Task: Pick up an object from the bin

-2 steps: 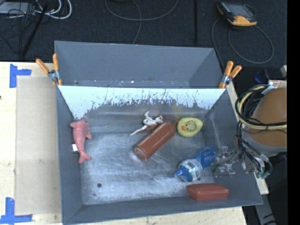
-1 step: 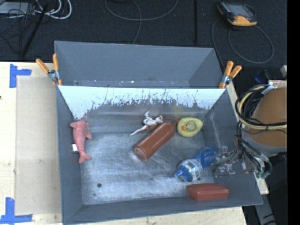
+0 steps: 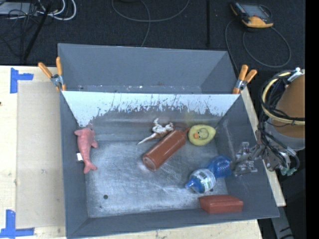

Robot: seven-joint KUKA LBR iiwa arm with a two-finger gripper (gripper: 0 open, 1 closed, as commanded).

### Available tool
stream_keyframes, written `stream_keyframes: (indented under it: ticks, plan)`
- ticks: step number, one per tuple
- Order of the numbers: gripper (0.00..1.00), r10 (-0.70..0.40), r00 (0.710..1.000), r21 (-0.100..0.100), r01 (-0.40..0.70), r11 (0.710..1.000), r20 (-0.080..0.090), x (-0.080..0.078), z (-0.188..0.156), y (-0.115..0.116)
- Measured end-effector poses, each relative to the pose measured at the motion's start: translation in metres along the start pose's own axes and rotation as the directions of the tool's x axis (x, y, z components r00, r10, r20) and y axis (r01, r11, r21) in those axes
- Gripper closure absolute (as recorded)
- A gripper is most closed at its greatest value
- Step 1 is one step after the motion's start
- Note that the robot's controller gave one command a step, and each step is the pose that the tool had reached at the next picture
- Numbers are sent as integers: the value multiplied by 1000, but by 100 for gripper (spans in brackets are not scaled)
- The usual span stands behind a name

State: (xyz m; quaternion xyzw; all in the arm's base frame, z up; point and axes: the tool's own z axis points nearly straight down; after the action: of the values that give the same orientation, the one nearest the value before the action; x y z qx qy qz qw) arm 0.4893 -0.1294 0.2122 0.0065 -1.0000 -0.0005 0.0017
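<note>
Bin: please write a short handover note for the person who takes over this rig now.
Tool: low at the right side of the bin, right beside the blue bottle. Open or shut cannot be told; it lifts nothing.
Things: a red block lies in the near right corner. The red-brown cylinder, white figure and yellow round toy are in the middle. The pink fish toy is far left.
Done: no pick yet; everything lies on the floor.
Left: grasp one thing, probably the bottle, and lift it out.
</note>
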Motion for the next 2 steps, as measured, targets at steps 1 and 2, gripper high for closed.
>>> stream_keyframes:
  ticks: [1,2]
  plan:
    - [100,5,1000,2,-5,1000,8,6,-24,-11]
    - [100,-9,1000,1,9,1000,2,-35,64,-21]
